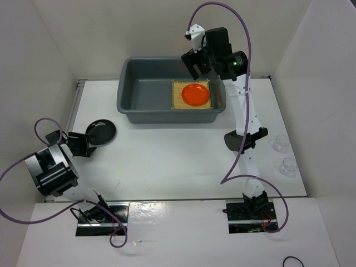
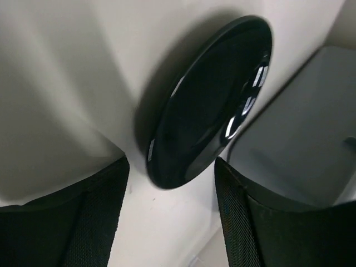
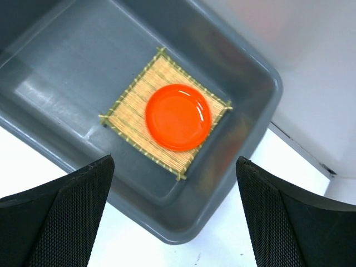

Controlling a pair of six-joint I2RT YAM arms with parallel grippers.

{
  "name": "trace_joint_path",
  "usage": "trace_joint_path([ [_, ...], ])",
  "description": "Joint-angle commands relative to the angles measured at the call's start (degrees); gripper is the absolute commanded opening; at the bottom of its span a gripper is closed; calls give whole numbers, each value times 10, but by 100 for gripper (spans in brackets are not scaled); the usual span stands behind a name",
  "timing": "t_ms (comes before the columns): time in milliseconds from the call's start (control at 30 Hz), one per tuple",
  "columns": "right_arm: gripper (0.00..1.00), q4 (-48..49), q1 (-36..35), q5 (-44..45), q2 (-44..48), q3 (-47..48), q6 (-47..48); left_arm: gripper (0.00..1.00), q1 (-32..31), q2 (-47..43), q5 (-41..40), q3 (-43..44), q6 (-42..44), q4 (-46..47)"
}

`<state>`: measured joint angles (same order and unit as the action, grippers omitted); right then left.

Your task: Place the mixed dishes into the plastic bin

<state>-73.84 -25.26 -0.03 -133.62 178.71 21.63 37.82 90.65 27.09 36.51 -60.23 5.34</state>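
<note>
The grey plastic bin (image 1: 129, 94) stands at the back centre. In its right end the tan woven mat (image 1: 179, 98) lies flat with the orange plate (image 1: 196, 94) on it. My right gripper (image 1: 196, 64) hangs open and empty above the bin's far right corner. The right wrist view looks down on the plate (image 3: 178, 117), the mat (image 3: 130, 111) and the bin (image 3: 55, 72), with the open gripper (image 3: 175, 222) above the bin's corner. The black plate (image 1: 100, 132) lies on the table at the left. My left gripper (image 1: 79, 146) is open with the plate's rim between its fingers. Two clear cups (image 1: 281, 142) (image 1: 288, 165) stand at the right.
White walls close in the table on the left, back and right. The bin's side (image 2: 311, 139) shows beyond the black plate in the left wrist view. The right arm's elbow (image 1: 242, 140) hangs over the table beside the cups.
</note>
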Motion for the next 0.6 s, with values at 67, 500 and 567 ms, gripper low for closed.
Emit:
trace_joint_path([
  [67, 94, -7, -4, 43, 43, 6, -21, 61, 2, 95, 26, 21, 15, 87],
  [500, 94, -7, -15, 83, 38, 6, -26, 0, -24, -26, 15, 143, -85, 23],
  [567, 94, -7, -16, 88, 38, 6, -26, 0, -33, -26, 39, 205, -97, 23],
])
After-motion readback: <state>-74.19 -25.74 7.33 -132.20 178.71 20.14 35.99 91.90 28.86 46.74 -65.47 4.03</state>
